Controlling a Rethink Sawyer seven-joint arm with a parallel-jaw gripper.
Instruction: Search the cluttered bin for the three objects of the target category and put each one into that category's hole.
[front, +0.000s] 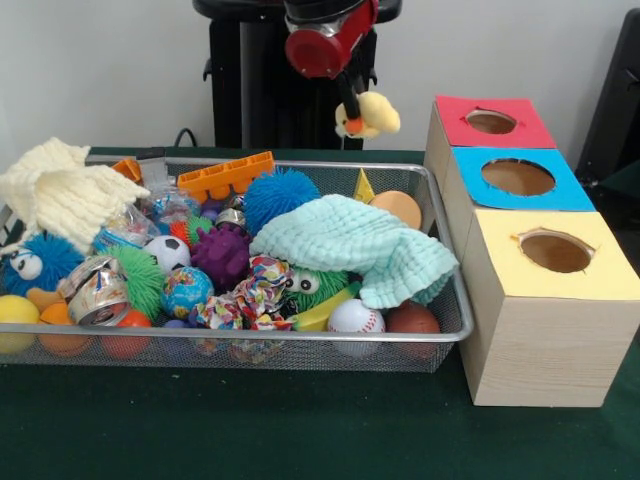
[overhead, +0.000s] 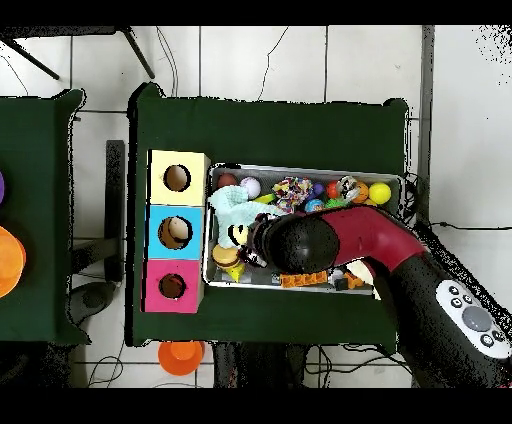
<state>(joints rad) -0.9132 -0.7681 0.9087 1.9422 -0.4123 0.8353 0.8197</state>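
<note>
My gripper (front: 352, 112) hangs from the red arm head (front: 325, 40) and is shut on a small yellow plush toy (front: 374, 112) with an orange beak. It holds the toy in the air above the far right end of the silver wire mesh bin (front: 300, 338), left of the red-topped box's round hole (front: 491, 122). In the overhead view the arm (overhead: 340, 240) covers much of the bin (overhead: 300, 167), and the toy (overhead: 236, 236) shows at its tip, up and right of the red box's hole (overhead: 172, 286). I see no other plush animals in the clutter.
The bin holds a mint knitted cloth (front: 350, 240), a cream knitted cloth (front: 55, 190), a blue puffer ball (front: 280, 195), a purple spiky ball (front: 220, 255), a baseball (front: 355, 318) and a can (front: 95, 290). The blue-topped hole (front: 517, 177) and yellow-topped hole (front: 555, 250) are nearer the camera.
</note>
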